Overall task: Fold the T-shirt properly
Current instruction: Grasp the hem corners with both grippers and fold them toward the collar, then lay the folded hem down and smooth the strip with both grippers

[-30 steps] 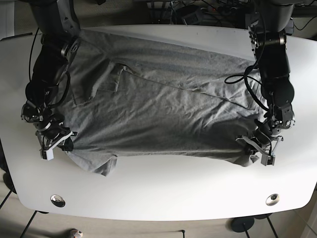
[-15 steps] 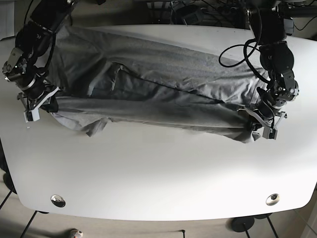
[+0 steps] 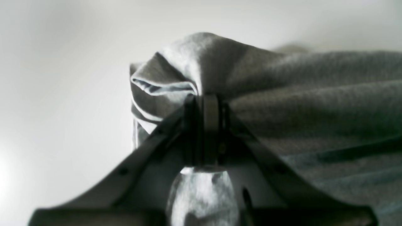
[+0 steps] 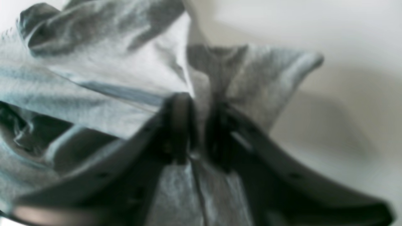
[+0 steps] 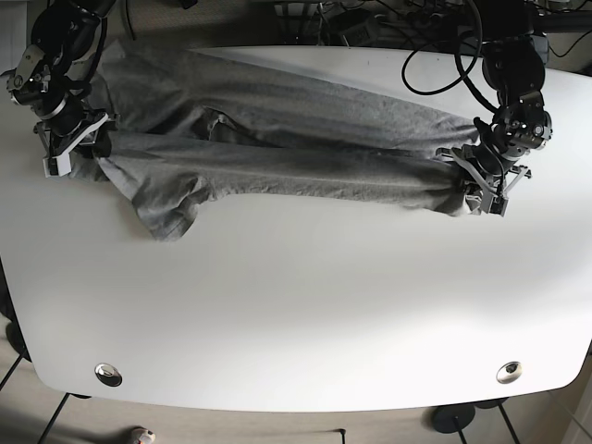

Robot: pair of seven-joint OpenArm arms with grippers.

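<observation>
1. The near half of the counter (image 5: 305,314) is bare white; two round fittings are seen by its near edge.
2. The shirt (image 5: 277,153) is stretched as a long band across the far half of the counter, between the two arms, with one sleeve (image 5: 166,213) hanging toward the near side.
3. The left end effector (image 5: 488,183) is pressed together on a bunched fold at the shirt's end; in the left wrist view cloth (image 3: 201,69) is seen pinched between the jaws.
4. The right end effector (image 5: 72,148) is likewise clamped on the other end; gathered cloth (image 4: 204,81) is seen caught between its jaws in the right wrist view.
5. Step judged in hand: the near edge is carried back over the body for a lengthwise fold.
6. To do it well, both ends should be moved at equal pace and height, tension kept even so the fold line stays straight, and the edge laid flat before release.
7. The loose sleeve is likely to need tucking in afterwards.
8. Hard to tell: the right wrist view is blurred; the far edge of the shirt, by the arm bases, is dark; how many layers are pinched cannot be told.
</observation>
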